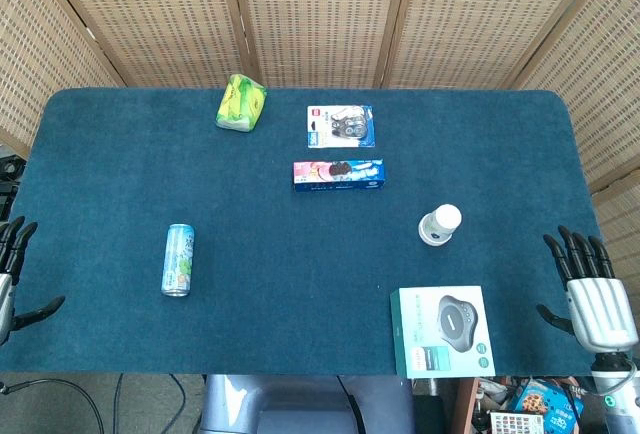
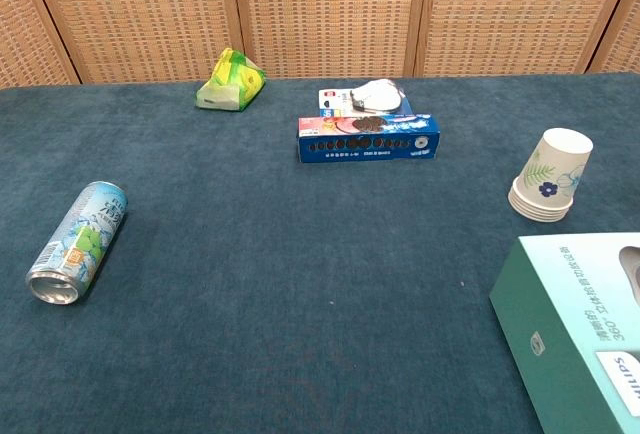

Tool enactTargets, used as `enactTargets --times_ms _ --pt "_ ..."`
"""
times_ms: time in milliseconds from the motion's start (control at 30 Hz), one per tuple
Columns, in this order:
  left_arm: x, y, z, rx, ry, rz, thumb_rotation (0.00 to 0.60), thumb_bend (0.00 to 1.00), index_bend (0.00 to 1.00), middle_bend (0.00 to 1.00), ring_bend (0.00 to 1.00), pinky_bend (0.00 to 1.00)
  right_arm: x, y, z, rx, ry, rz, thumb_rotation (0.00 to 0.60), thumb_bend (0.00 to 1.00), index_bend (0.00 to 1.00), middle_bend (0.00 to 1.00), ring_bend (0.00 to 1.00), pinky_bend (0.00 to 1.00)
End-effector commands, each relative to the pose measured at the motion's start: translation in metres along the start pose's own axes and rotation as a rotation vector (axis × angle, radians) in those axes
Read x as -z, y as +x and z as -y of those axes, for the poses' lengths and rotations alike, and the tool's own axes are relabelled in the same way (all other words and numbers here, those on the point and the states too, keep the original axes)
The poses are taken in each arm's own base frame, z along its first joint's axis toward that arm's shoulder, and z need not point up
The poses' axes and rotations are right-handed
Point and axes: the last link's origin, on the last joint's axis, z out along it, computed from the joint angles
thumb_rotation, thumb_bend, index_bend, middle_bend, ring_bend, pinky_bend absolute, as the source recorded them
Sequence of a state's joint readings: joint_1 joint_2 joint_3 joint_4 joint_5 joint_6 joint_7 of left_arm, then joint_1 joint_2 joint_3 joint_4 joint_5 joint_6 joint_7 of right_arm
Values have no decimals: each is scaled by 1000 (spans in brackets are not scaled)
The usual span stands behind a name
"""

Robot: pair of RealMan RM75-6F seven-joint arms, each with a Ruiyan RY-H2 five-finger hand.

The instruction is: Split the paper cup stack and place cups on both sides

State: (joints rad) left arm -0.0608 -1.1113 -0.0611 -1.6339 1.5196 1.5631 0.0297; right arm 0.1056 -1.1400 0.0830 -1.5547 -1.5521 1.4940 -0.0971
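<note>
The paper cup stack (image 1: 440,224) stands upside down on the blue table, right of the middle; in the chest view the paper cup stack (image 2: 550,176) shows a flower print and several nested rims. My right hand (image 1: 590,292) is at the table's right front edge, fingers spread, holding nothing, well to the right of the cups. At the left edge my left hand (image 1: 12,274) is partly cut off by the frame, fingers apart and empty. Neither hand shows in the chest view.
A green boxed product (image 1: 442,332) lies just in front of the cups. A cookie box (image 1: 338,173) and a blister pack (image 1: 340,126) lie mid-table, a yellow-green packet (image 1: 241,103) at the back, a drink can (image 1: 179,260) on its side at left.
</note>
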Motion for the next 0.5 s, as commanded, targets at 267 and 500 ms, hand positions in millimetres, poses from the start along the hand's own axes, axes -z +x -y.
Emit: enactTargets --times_ms 267,500 --pt "-4 -3 -3 9 -4 9 600 41 0 0 0 0 -77 14 30 -17 159 64 600 0 50 104 0 62" --pt "-6 -5 -2 -5 15 16 600 41 0 0 0 0 -127 -1 62 -65 204 198 600 0 93 167 40 178"
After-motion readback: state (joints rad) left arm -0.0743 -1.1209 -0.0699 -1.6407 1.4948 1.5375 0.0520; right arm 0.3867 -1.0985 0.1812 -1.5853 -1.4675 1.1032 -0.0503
